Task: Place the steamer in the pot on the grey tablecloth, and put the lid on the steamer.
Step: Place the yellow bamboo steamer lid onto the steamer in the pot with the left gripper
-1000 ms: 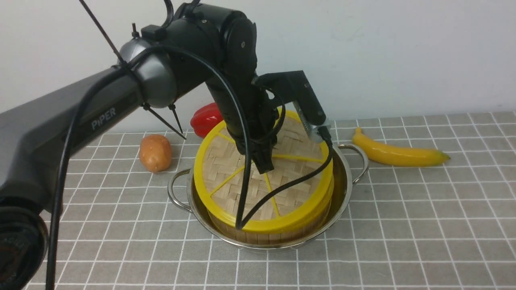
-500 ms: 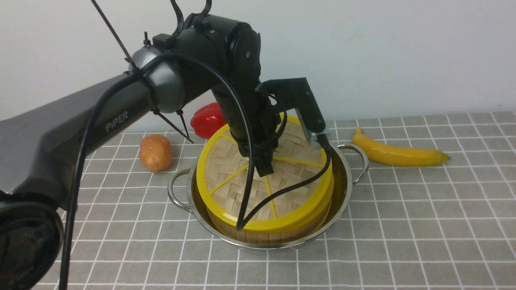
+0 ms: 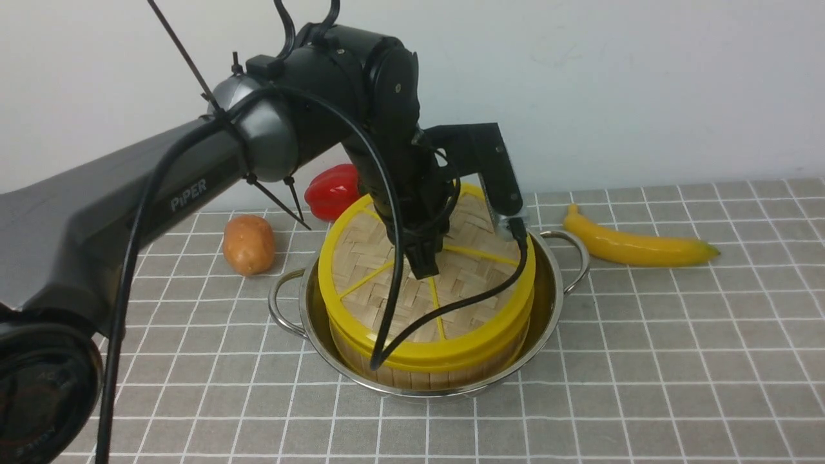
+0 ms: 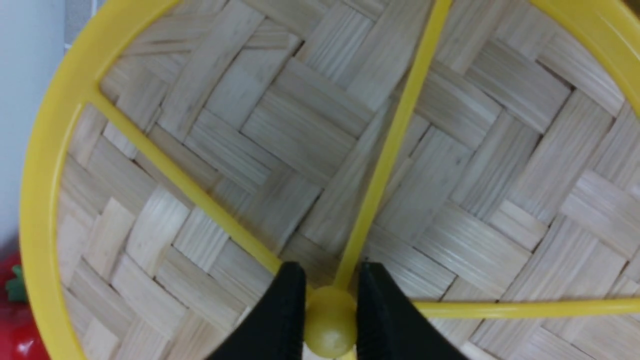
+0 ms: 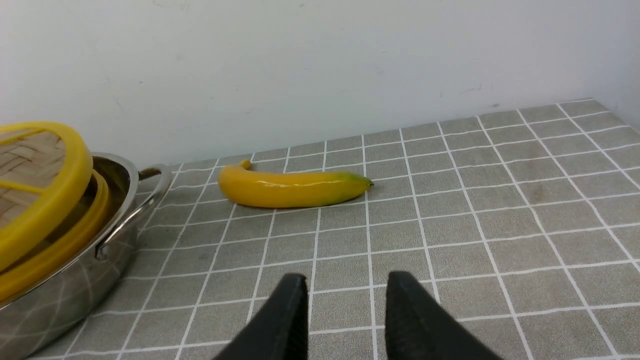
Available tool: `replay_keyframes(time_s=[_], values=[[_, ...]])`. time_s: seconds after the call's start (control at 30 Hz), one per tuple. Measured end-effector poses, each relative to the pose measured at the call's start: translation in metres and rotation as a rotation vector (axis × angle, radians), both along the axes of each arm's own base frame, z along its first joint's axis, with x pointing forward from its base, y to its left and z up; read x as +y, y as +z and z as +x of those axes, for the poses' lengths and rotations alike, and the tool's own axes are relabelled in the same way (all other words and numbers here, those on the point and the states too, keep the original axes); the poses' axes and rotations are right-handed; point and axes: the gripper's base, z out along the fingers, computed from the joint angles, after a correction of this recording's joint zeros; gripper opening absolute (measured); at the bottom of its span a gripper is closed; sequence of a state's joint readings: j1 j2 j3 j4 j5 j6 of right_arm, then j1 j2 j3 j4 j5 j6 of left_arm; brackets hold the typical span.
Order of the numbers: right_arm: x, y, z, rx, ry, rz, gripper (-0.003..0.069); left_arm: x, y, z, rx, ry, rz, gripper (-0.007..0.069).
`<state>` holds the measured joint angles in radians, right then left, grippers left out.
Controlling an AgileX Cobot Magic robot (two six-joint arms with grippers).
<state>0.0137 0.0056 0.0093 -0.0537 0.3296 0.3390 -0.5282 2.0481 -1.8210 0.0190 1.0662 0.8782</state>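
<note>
While my left pincer [image 4: 330, 320] pinches the lid [image 3: 451, 277] by its knob, the steamer [image 3: 425, 370] sits directly underneath, lid tilted, my right pincer [image 5: 342, 310] spread

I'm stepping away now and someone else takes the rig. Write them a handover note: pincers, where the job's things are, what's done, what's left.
Left pincer: shut on the yellow hub knob of the flat woven-bamboo lid.
Right pincer: open, empty, over the grey grid tablecloth.
Done: slat-walled bamboo steamer sits in the shiny steel pot.
Left: the lid sits tilted on the steamer; settle it flat, release, withdraw.
</note>
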Motion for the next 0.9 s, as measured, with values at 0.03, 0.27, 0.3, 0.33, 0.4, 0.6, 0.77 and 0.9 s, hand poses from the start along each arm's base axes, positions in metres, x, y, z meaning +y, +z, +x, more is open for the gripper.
replay_keyframes(time_s=[0.03,0.27,0.3,0.33,0.4,0.6,0.77,0.9], values=[[0.000,0.000,0.000,0.000,0.000,0.000,0.0240,0.000,0.000,0.000,0.000,-0.001,0.000,0.0124],[0.000,0.000,0.000,0.000,0.000,0.000,0.0240,-0.003,-0.011,0.004,0.007,-0.023,0.007,0.0124],[0.000,0.000,0.000,0.000,0.000,0.000,0.0240,-0.003,-0.014,0.005,0.008,-0.029,0.011,0.0124],[0.000,0.000,0.000,0.000,0.000,0.000,0.0240,-0.004,-0.016,0.005,0.009,-0.029,0.010,0.0124],[0.000,0.000,0.000,0.000,0.000,0.000,0.0240,-0.005,-0.021,0.007,0.007,-0.041,0.014,0.0124],[0.000,0.000,0.000,0.000,0.000,0.000,0.0240,-0.008,-0.022,0.013,-0.050,-0.048,-0.013,0.0124],[0.000,0.000,0.000,0.000,0.000,0.000,0.0240,-0.009,-0.022,0.014,-0.059,-0.044,-0.022,0.0124],[0.000,0.000,0.000,0.000,0.000,0.000,0.0240,-0.009,-0.022,0.014,-0.051,-0.038,-0.021,0.0147]])
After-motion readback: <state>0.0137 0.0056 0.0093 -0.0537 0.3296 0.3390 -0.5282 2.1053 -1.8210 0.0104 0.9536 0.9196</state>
